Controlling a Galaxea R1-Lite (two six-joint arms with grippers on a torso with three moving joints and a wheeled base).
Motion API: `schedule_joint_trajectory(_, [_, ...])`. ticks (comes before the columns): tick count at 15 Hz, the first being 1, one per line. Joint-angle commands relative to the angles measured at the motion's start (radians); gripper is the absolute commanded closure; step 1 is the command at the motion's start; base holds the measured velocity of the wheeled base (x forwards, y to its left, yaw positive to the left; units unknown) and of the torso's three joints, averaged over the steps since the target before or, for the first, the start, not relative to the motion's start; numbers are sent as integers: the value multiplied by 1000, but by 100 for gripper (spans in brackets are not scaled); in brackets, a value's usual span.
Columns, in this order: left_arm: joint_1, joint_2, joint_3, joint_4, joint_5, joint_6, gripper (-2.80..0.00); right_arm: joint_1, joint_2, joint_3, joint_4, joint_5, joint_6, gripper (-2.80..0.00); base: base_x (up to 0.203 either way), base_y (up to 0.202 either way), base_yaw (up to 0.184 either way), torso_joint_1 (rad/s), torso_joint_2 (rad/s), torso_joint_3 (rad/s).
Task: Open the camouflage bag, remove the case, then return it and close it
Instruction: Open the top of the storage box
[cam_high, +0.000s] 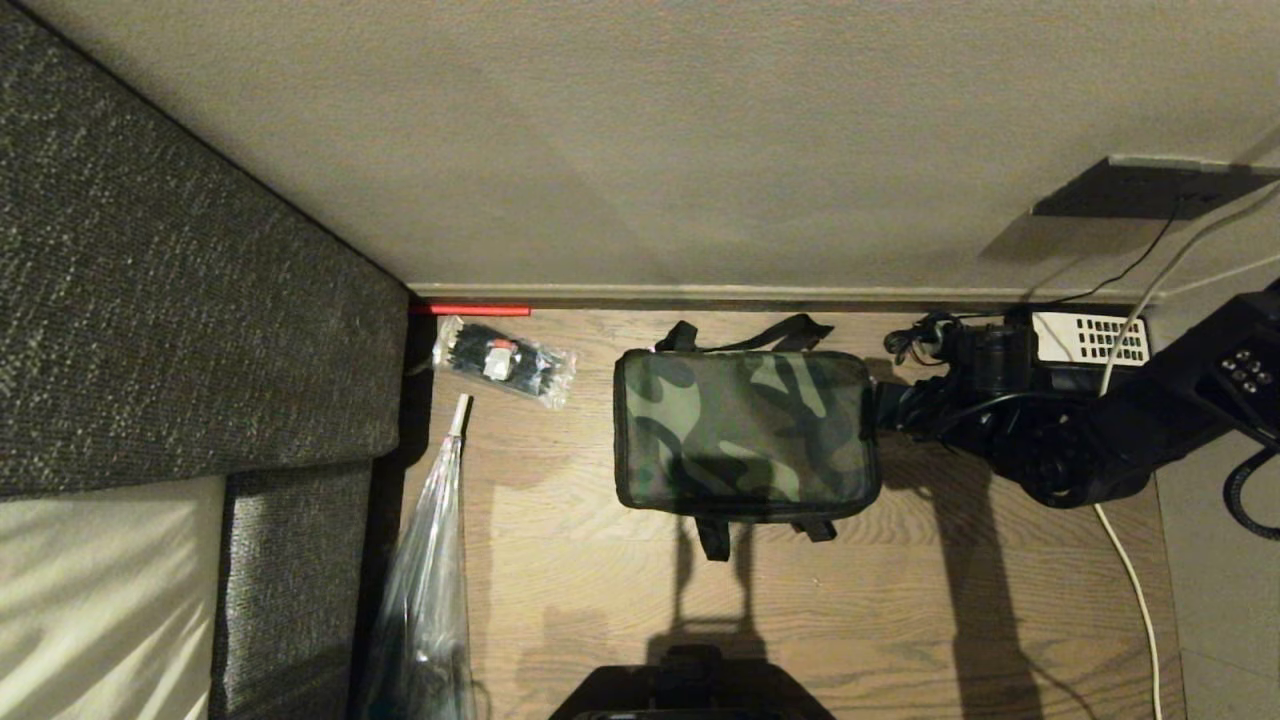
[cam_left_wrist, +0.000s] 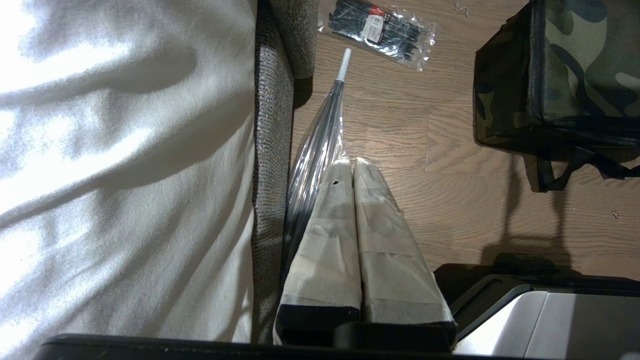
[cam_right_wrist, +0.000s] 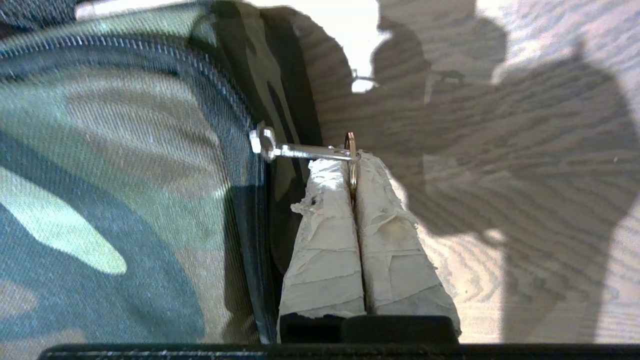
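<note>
Over on the far left sits the grey sofa (cam_high: 180, 300) with a pale cushion (cam_high: 100, 590) below it, running down beside the wood floor (cam_high: 560, 560). Next to the sofa, the left gripper (cam_left_wrist: 354, 167) hangs parked above the floor, taped jaws pressed flat together with nothing between them, right beside a folded clear umbrella (cam_high: 430, 580) whose white tip points toward the wall. Just beyond that tip lies a clear packet of black cable ties (cam_high: 505, 372), close to the skirting board, with a short red strip (cam_high: 470, 310) along the skirting behind it.

Centre now: the camouflage bag (cam_high: 745, 430) stands on the floor near the wall, lid down, black straps poking out at its back and front edges. The zip runs closed along the top rim in the right wrist view.

At the bag's right end comes the right gripper (cam_right_wrist: 352, 167), reaching in from the right. Its taped jaws are clamped on the gold ring of the zipper pull (cam_right_wrist: 300, 149), the silver tab stretched level from the slider at the bag's corner. Behind the arm sits a black desk telephone (cam_high: 1050, 345), and a white cable (cam_high: 1130, 580) trails down across the floor.
</note>
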Motion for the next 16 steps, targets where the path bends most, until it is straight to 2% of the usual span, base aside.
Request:
schedule_joint_trajectory(1, [0, 0, 0, 0, 0, 0, 0, 1, -1, -19, -6, -1, 3, 0, 0, 0, 0, 0, 0, 0])
schedule_joint_trajectory(16, [0, 0, 0, 0, 0, 0, 0, 3, 10, -78, -55, 9, 7, 0, 0, 0, 0, 0, 0, 0])
